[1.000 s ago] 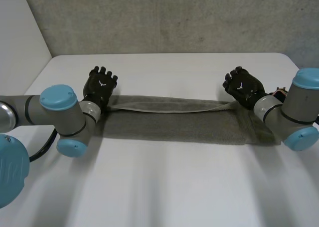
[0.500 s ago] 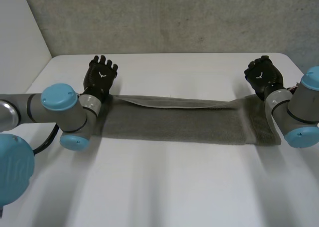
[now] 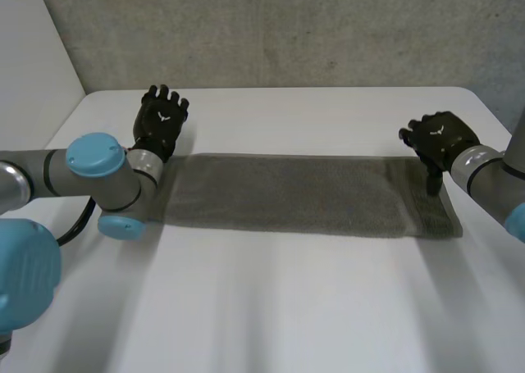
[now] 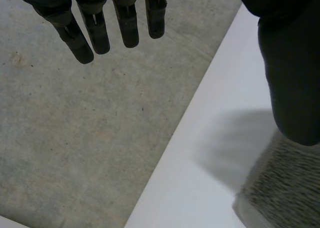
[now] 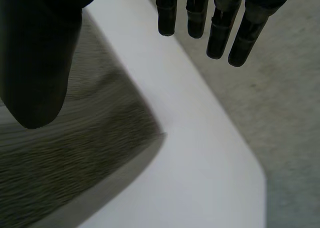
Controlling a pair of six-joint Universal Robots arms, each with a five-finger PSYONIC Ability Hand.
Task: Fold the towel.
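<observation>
A grey-green towel [image 3: 295, 194] lies flat on the white table [image 3: 271, 307] as a long folded strip running left to right. My left hand [image 3: 161, 123] is raised just beyond the strip's far left corner, open, its straight fingers [image 4: 100, 30] holding nothing; that towel corner [image 4: 280, 188] lies under the thumb. My right hand [image 3: 439, 138] hovers over the far right corner, open too, with its fingers [image 5: 212, 27] straight and empty above the towel's end [image 5: 65, 153].
The table's far edge [image 3: 279, 89] runs just behind both hands, with a grey concrete wall [image 4: 90, 128] beyond it. The table's right corner [image 5: 250, 168] lies close to my right hand. Bare white tabletop stretches in front of the towel.
Both hands have let go of the towel's far edge and drawn away from it, the right one sweeping outward to the right. The lifted far layer has dropped and the strip now lies flat.
</observation>
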